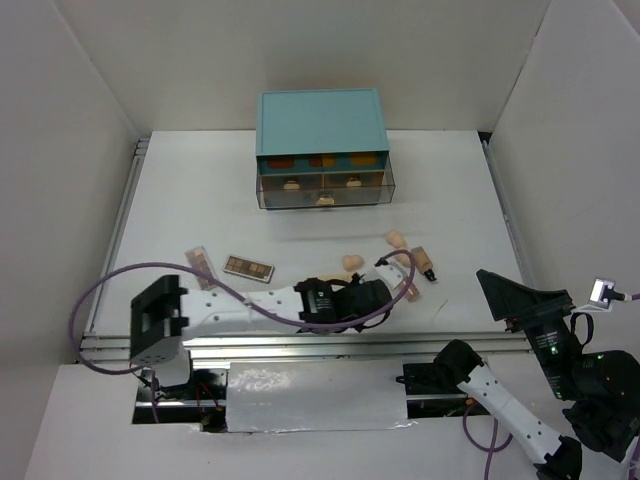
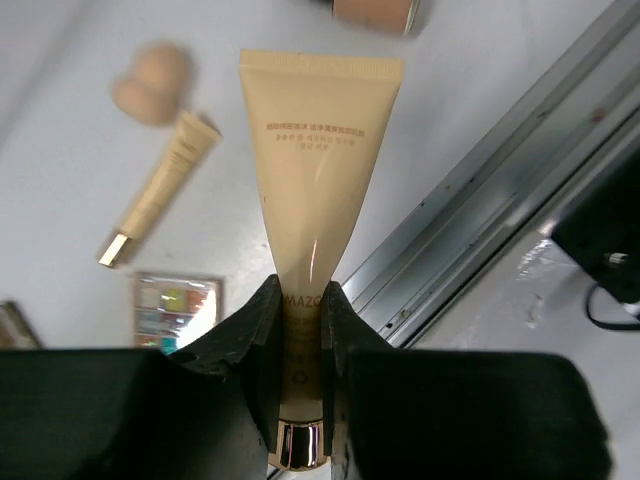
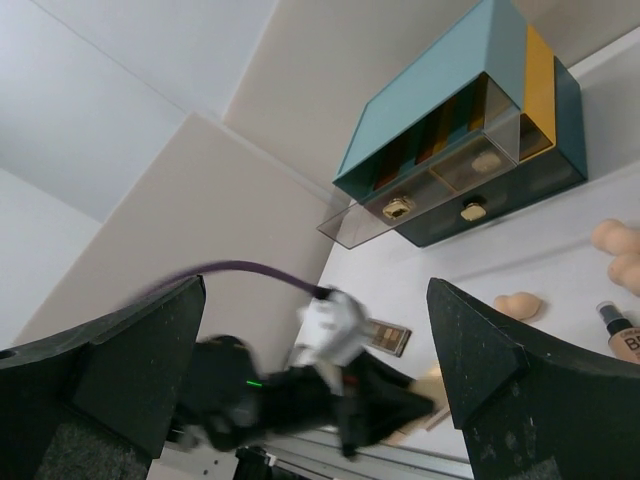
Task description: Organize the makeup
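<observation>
Left claw (image 2: 300, 300) is pinching the tube (image 2: 320, 150) near its cap, well in front of the chest (image 1: 320, 120). Right claw (image 3: 315, 290) is gaping wide, empty. Risk: soft tapering tube is likely slipping or pivoting on lift, swiping the stick (image 2: 160, 190).

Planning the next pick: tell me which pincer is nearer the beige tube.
Left. The left pincer grips the tube near its cap; the right pincer hangs open, well off to the tube's right, touching nothing.
</observation>
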